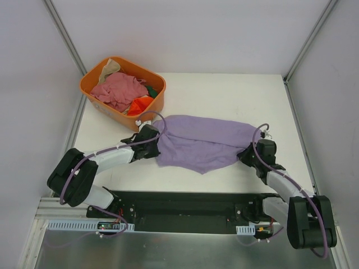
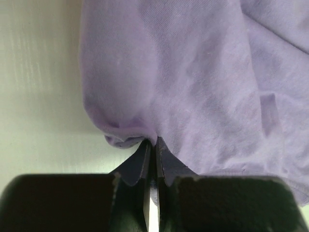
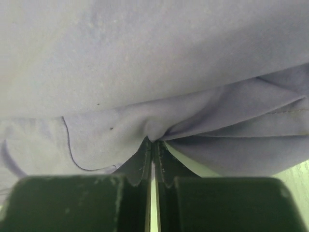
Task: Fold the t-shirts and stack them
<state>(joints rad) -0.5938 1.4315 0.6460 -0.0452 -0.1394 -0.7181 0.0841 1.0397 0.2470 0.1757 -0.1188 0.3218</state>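
The lavender t-shirt (image 1: 202, 143) lies stretched across the middle of the white table between both arms. My left gripper (image 1: 155, 141) is shut on its left edge; in the left wrist view the closed fingertips (image 2: 152, 143) pinch a fold of the lavender t-shirt (image 2: 203, 87). My right gripper (image 1: 245, 152) is shut on its right edge; in the right wrist view the tips (image 3: 153, 141) pinch bunched lavender cloth (image 3: 145, 72). A dusty pink shirt (image 1: 118, 89), an orange one (image 1: 140, 104) and a beige one (image 1: 109, 68) lie crumpled in the tub.
The orange plastic tub (image 1: 104, 108) stands at the back left, just behind my left gripper. White walls close in the table at the back and both sides. The black base rail (image 1: 179, 210) runs along the near edge.
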